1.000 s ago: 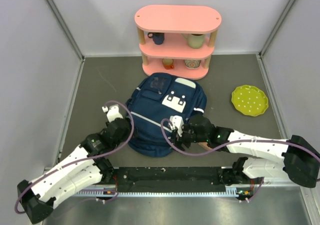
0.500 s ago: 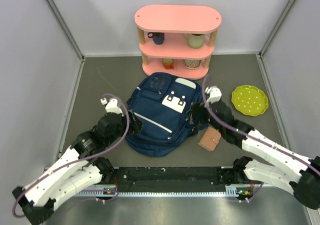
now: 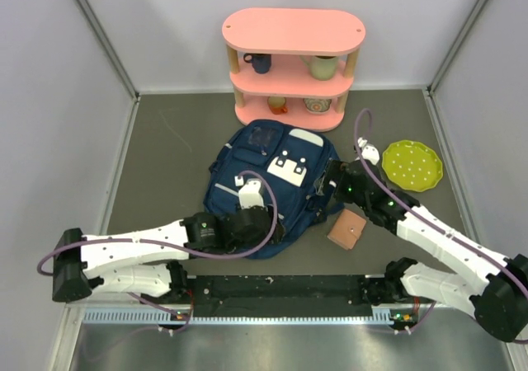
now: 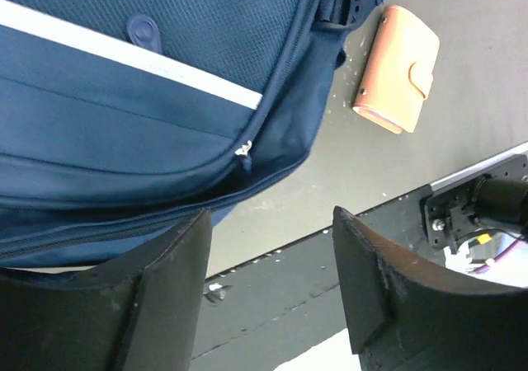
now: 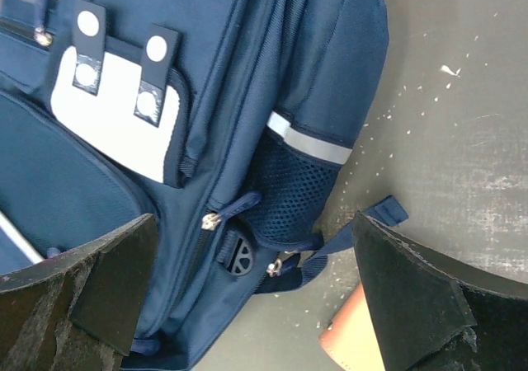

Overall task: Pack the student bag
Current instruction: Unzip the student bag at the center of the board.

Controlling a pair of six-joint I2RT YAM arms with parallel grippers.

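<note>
Both jaws pairs spread, empty, over student bag; tan wallet alongside.

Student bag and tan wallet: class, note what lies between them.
Only a narrow strip of bare table separates the student bag and the wallet; the left wrist view shows this gap clearly.

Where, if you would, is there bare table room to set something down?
Bare grey table lies between the navy striped fabric backpack and the left wall. Crowded: the backpack's right side, with the tan snap wallet and green dotted plate.
</note>
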